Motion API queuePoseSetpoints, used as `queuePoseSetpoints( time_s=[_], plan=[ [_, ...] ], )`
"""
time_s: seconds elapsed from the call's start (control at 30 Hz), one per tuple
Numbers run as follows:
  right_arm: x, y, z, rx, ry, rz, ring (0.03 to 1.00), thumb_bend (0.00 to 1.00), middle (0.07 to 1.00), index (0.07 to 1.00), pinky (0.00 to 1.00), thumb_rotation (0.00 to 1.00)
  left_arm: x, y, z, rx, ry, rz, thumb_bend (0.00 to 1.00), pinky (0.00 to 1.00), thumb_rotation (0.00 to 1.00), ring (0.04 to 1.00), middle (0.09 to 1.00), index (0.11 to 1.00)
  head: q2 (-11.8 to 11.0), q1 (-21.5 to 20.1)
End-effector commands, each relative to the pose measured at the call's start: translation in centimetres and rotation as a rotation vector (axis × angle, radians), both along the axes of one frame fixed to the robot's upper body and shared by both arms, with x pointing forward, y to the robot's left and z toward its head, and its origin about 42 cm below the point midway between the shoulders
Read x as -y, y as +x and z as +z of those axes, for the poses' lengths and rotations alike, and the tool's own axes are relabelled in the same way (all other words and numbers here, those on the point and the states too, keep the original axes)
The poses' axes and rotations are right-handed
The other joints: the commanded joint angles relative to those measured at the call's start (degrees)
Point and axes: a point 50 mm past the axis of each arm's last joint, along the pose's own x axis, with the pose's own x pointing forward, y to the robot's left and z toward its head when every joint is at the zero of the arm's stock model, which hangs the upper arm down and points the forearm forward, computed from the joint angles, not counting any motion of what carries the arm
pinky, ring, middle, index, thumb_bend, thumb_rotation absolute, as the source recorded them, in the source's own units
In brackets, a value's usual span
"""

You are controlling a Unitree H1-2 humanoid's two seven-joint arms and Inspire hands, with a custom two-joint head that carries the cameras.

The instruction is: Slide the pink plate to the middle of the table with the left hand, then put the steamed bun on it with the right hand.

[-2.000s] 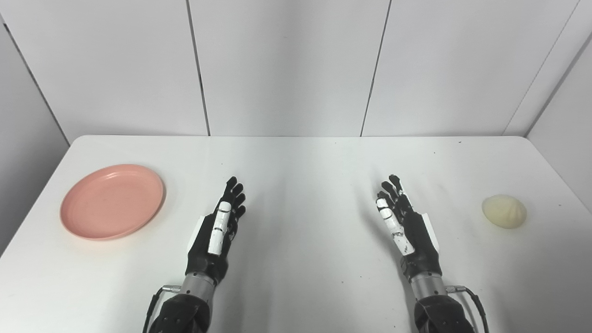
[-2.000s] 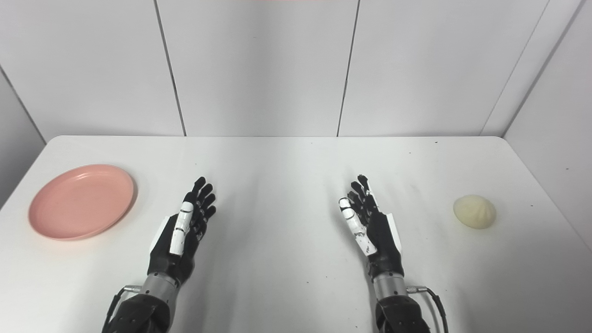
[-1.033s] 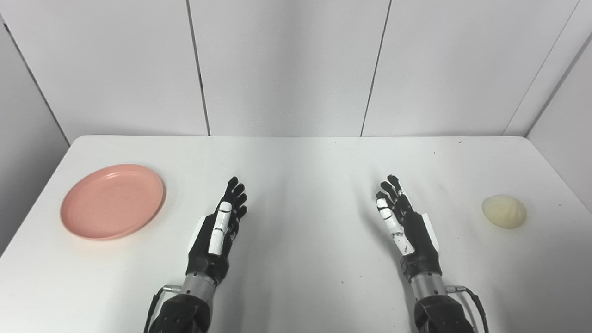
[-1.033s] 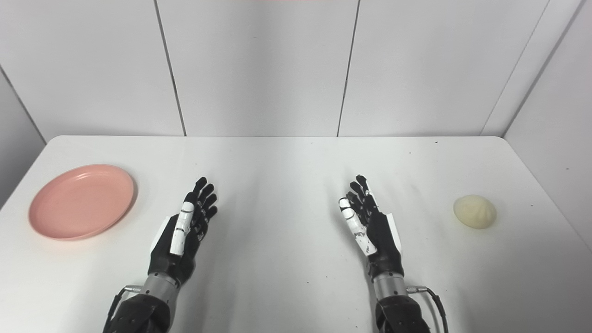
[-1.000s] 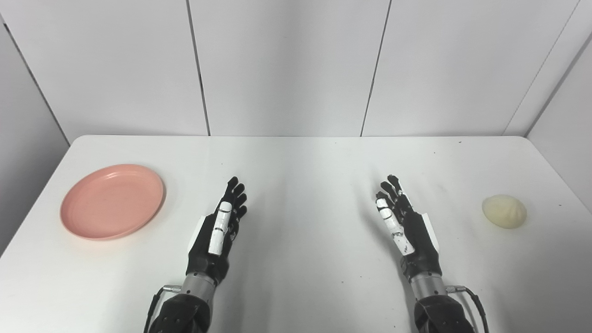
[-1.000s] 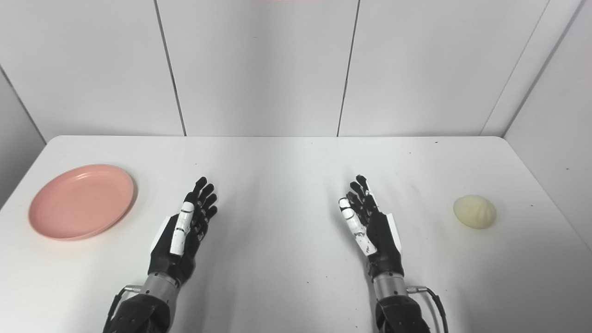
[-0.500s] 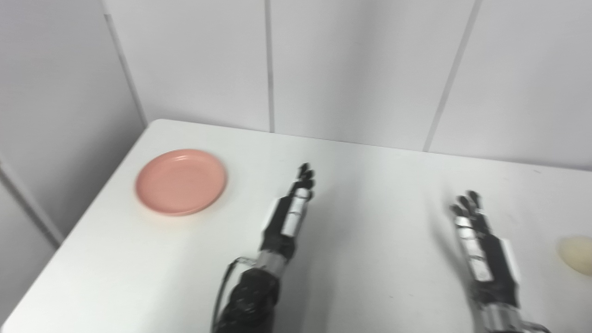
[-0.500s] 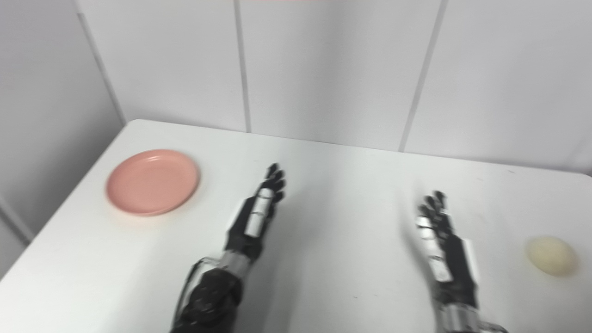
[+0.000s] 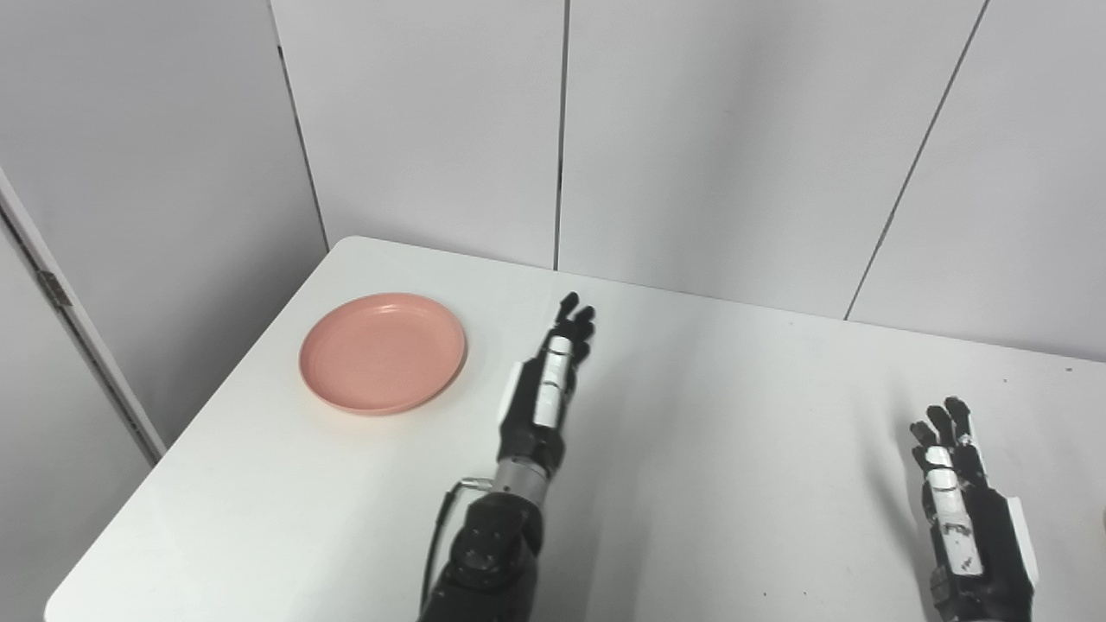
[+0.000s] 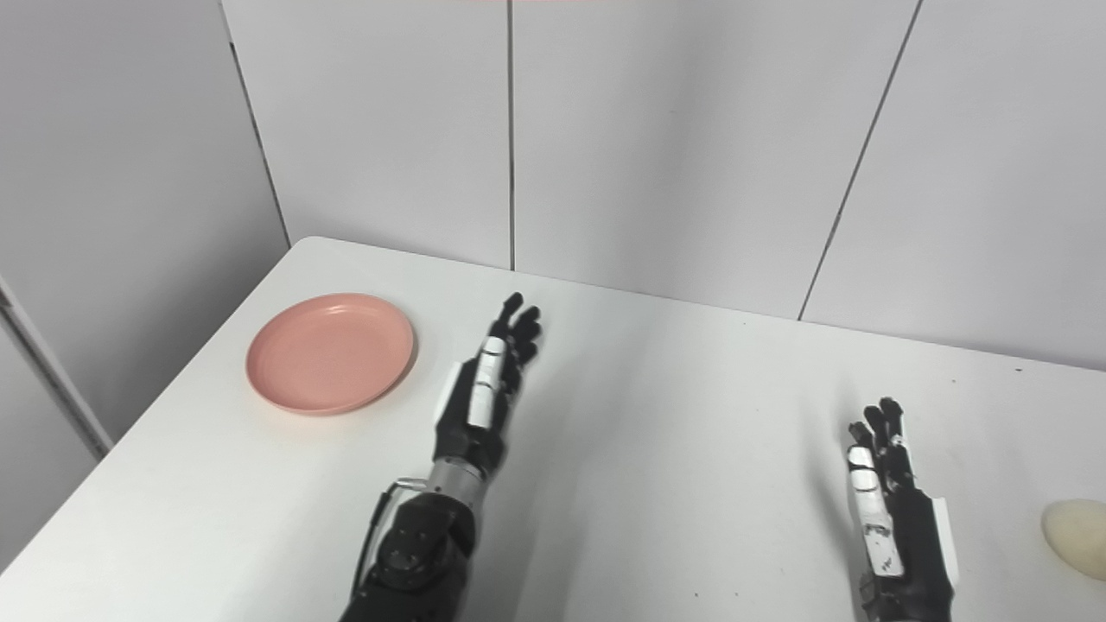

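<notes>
I am noting a smooth, matt pink plate [image 9: 383, 352], a smooth white table [image 9: 743, 415] with faint sheen, and a matt steamed bun [image 10: 1076, 526].

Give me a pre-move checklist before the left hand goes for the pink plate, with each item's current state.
1. Left hand free and open, fingers extended: ok.
2. Pink plate bare, nothing on it: ok.
3. Left hand touching the plate: not ok; it is apart from the rim, on the plate's right.
4. Sliding path across the white table toward the middle free of objects: ok.
5. Right hand open and waiting off the path: ok.
6. Steamed bun still on the table at the right edge, only partly in view: ok.
</notes>
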Motion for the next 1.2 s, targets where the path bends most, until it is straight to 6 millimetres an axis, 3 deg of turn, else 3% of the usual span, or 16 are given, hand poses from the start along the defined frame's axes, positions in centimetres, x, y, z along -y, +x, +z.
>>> queuePoseSetpoints(
  time_s=[0.0, 0.07, 0.23, 0.37, 0.67, 0.83, 1.17],
  plan=[
    [-0.1, -0.4, -0.3, 0.022, 0.001, 0.007, 0.971, 0.35, 0.99, 1.0, 1.0, 0.82, -0.5, 1.3, 3.5, 0.091, 0.006, -0.005, 0.71, 0.98, 1.0, 0.913, 0.883, 0.868, 0.14, 0.11],
    [-0.1, -0.4, -0.3, 0.022, 0.006, 0.005, 0.968, 0.34, 0.987, 1.0, 1.0, 0.82, -1.7, 1.5, 4.5, 0.104, 0.02, 0.009, 0.72, 0.97, 1.0, 0.908, 0.879, 0.865, 0.23, 0.15],
    [-0.4, -0.6, 0.1, 0.023, 0.007, 0.003, 0.965, 0.33, 0.985, 1.0, 1.0, 0.82, -4.7, 1.9, 7.0, 0.176, -0.025, 0.096, 0.76, 0.79, 1.0, 0.803, 0.796, 0.776, 0.49, 0.76],
    [-0.2, -0.7, 0.1, 0.028, 0.0, 0.013, 0.975, 0.32, 0.991, 1.0, 1.0, 0.82, -6.7, 2.0, 8.3, 0.209, -0.033, 0.175, 0.73, 0.73, 1.0, 0.745, 0.749, 0.732, 0.57, 0.97],
    [-0.4, -0.6, 0.6, 0.024, 0.007, 0.018, 0.982, 0.25, 0.997, 1.0, 1.0, 0.83, -11.7, 2.1, 10.3, 0.232, -0.01, 0.319, 0.7, 0.68, 1.0, 0.713, 0.711, 0.702, 0.82, 1.27],
    [-0.6, -0.7, 0.9, 0.03, -0.003, 0.018, 0.98, 0.24, 0.999, 1.0, 1.0, 0.81, -14.6, 2.1, 10.4, 0.228, 0.018, 0.39, 0.71, 0.67, 1.0, 0.704, 0.705, 0.7, 0.81, 1.34],
    [-0.6, -0.8, 1.0, 0.029, -0.013, 0.026, 0.994, 0.22, 1.0, 1.0, 1.0, 0.84, -21.6, 2.8, 8.6, 0.151, 0.072, 0.545, 0.73, 0.67, 1.0, 0.686, 0.685, 0.68, 0.78, 1.43]
  ],
)
